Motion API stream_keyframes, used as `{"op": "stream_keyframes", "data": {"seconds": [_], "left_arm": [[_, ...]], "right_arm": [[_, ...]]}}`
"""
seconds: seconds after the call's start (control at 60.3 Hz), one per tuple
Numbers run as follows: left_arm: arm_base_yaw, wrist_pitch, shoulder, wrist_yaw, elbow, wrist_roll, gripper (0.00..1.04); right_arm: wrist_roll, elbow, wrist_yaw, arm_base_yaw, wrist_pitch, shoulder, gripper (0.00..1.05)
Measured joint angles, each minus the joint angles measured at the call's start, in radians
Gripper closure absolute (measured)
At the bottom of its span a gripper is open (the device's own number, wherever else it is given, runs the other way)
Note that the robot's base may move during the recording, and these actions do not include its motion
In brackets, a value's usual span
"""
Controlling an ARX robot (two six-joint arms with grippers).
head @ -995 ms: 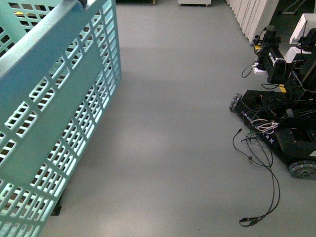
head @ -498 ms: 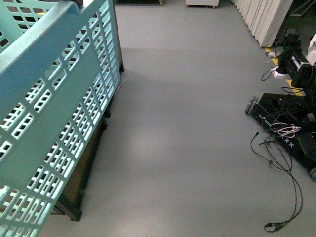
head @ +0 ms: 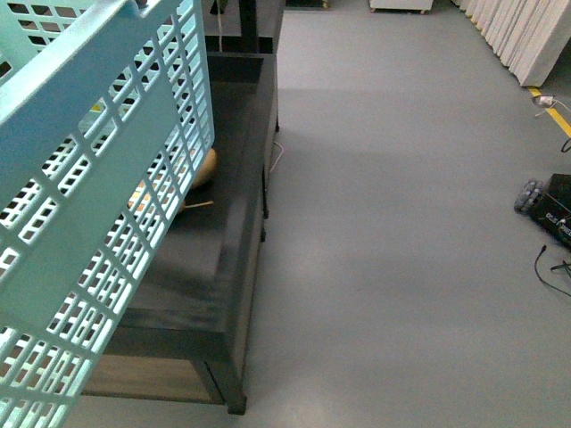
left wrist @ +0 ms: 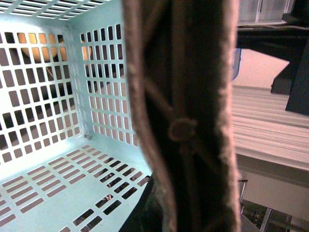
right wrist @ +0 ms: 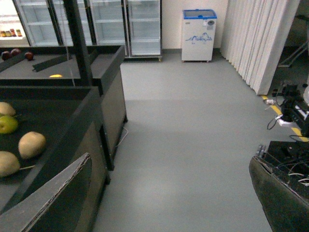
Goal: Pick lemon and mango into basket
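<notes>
The light turquoise basket point(head: 80, 205) hangs tilted at the left of the front view, with its slotted wall close to the camera. In the left wrist view my left gripper point(left wrist: 164, 212) is shut on its brown handle point(left wrist: 186, 116), and the basket's floor point(left wrist: 53, 188) below holds no fruit. My right gripper point(right wrist: 166, 203) is open and empty above the grey floor, beside a dark display bin point(right wrist: 72, 125). I cannot make out a lemon or a mango for sure. A small yellow thing point(right wrist: 55, 75) lies in the far bin, too small to name.
The dark bin point(head: 223, 241) stands next to the basket, with a tan fruit point(head: 207, 168) behind the slots. Tan fruits point(right wrist: 32, 144), a green one point(right wrist: 7, 124) and red apples point(right wrist: 17, 52) lie in the bins. Another robot's base point(right wrist: 289, 121) stands at the right; a white freezer point(right wrist: 199, 36) stands at the back.
The front view has swung left. The other robot and its cables have slid off to the right edge. The dark display bin has come into view beside the held basket.
</notes>
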Motion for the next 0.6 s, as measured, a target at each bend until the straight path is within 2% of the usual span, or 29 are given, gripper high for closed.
{"op": "stream_keyframes", "data": {"seconds": [0.597], "left_arm": [[0.0, 0.0, 0.0, 0.001, 0.0, -0.001, 1.0]], "right_arm": [[0.0, 0.0, 0.0, 0.0, 0.0, 0.0, 0.09]]}}
